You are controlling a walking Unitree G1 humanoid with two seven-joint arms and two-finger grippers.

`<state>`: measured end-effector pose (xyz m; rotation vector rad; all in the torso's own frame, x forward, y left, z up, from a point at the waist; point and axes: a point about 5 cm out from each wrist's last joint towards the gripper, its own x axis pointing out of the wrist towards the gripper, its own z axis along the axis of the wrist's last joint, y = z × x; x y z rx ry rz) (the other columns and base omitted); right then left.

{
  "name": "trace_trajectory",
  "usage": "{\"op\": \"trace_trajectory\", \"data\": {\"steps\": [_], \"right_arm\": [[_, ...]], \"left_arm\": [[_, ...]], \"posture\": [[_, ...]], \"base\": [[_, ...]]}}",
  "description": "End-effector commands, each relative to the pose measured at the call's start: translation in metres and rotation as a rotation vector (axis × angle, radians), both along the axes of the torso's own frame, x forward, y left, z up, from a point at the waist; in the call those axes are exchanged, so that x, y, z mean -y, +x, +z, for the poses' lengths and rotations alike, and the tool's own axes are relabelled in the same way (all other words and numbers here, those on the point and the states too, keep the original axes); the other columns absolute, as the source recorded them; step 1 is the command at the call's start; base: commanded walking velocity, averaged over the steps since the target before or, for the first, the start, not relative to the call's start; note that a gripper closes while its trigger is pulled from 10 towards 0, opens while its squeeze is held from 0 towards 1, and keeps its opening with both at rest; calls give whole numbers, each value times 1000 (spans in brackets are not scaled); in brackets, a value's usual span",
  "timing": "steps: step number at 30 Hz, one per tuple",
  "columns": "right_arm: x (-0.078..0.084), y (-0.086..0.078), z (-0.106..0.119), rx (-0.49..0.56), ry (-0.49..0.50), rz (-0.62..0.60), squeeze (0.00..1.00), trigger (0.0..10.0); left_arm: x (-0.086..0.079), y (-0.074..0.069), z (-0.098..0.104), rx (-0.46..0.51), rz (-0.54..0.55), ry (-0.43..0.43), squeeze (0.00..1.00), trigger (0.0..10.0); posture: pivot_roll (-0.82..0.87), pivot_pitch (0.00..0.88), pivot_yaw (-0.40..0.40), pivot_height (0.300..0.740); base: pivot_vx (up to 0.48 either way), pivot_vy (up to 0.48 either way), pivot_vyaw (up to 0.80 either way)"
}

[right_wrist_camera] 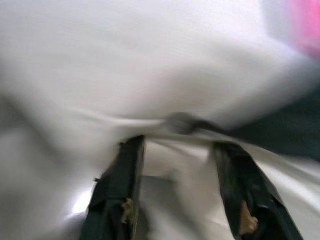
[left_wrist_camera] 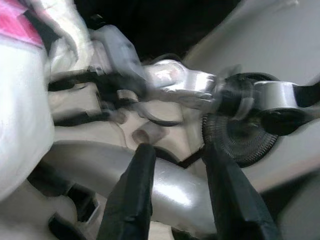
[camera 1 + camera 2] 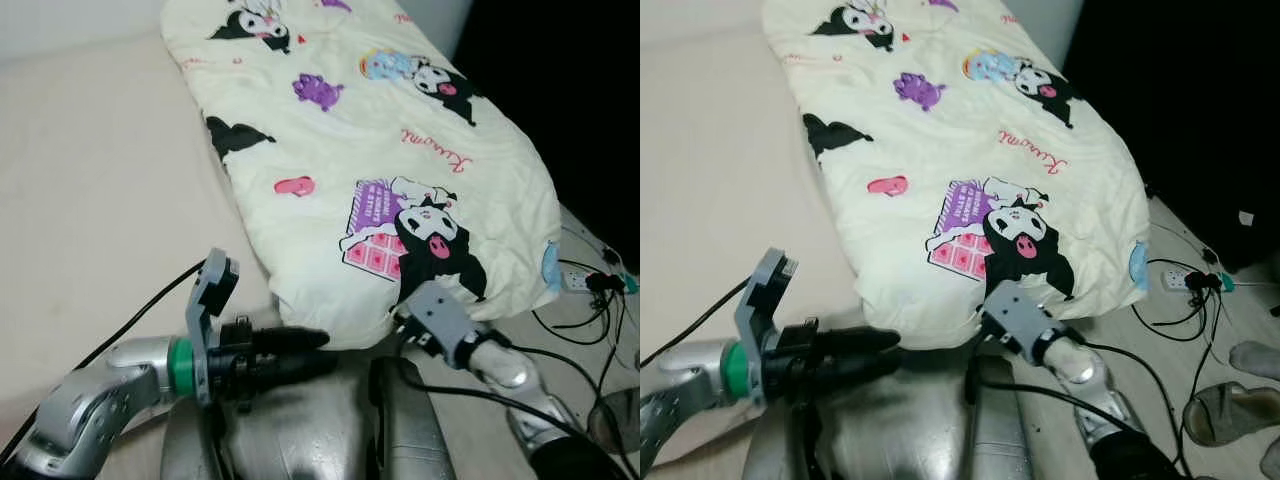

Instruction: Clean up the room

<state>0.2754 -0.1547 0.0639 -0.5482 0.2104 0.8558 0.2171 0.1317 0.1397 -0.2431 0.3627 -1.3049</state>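
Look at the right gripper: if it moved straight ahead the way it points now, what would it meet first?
Most likely the near edge of the cartoon-print quilt. The right gripper, open, points straight at the pale fabric, which already looks very close, though blur makes depth uncertain.

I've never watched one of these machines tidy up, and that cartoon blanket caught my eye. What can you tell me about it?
The blanket is a puffy, quilted-looking, cream cover printed with cartoon figures in black, pink and purple, plus pink script lettering. It lies folded into a long, rounded bundle slanting across the beige mattress, its near end hanging over the bed's edge above the floor cables. The right hand reaches up under that near edge, its fingers spread against the fabric. The left hand sits just short of the edge.
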Motion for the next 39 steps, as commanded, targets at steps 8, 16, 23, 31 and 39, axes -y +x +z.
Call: {"op": "trace_trajectory", "data": {"steps": [8,16,23,31,39], "right_arm": [[-21,-52,7,-333,80,411,0,10000],[2,17,135,231,468,41,0,10000],[43,36,137,361,588,-314,0,10000],[50,54,49,91,477,-552,0,10000],[-4,38,-14,-213,366,-394,0,10000]], "left_arm": [[12,73,-2,253,567,157,0,10000],[20,84,60,391,591,-53,0,10000],[21,81,61,528,523,52,0,10000],[39,69,-24,514,499,406,0,10000],[10,59,-85,486,519,768,0,10000]], "posture": [[-132,138,60,535],[-133,147,65,535],[-117,147,79,535],[-101,143,90,535],[-76,141,72,535]], "base": [[0,0,0],[0,0,0],[0,0,0],[0,0,0],[0,0,0]]}}
